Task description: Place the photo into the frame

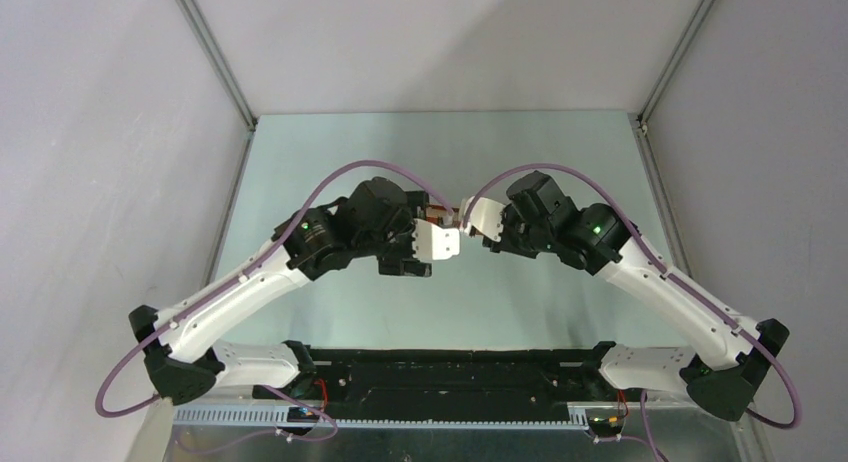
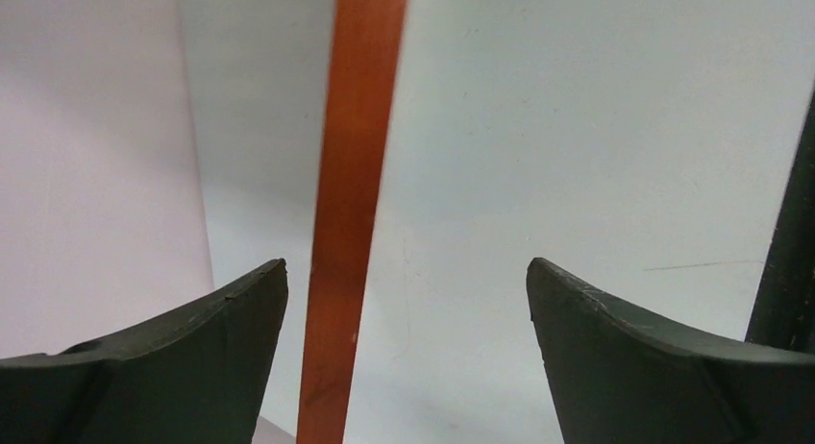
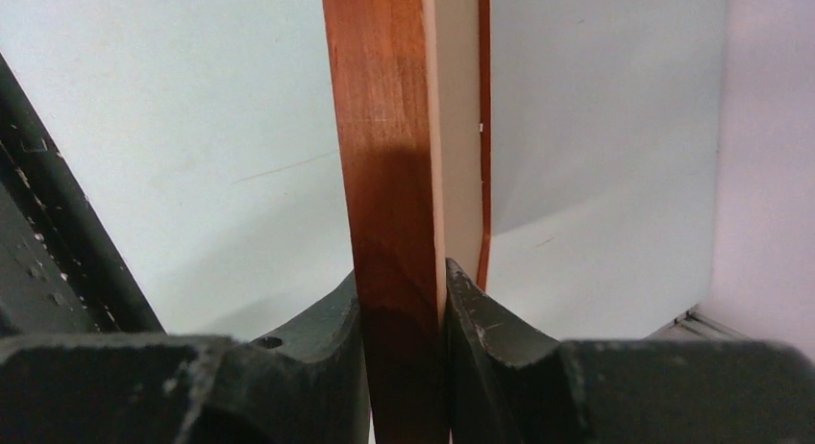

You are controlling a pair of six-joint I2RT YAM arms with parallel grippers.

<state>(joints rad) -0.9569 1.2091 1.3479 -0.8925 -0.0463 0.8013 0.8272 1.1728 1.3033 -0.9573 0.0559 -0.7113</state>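
Right gripper clamped on the frame, left gripper spread wide

The right gripper (image 3: 404, 314) was closed tight on the orange-brown wooden frame (image 3: 384, 156), its two dark fingers (image 3: 317, 338) pressing the moulding from both sides. The frame stood on edge over the pale green table (image 1: 450, 152), about midway between the two arms. A cream-white layer (image 3: 456, 127) lay flat against the wood, with a second thin orange strip just beyond it; what that layer was could not be told. The left gripper (image 2: 407, 281) was released and held nothing: a narrow edge of the frame ran up between its fingers, closer to one than the other, and whether it touched that finger could not be told. In the overhead view the two grippers met nose to nose above the table's middle
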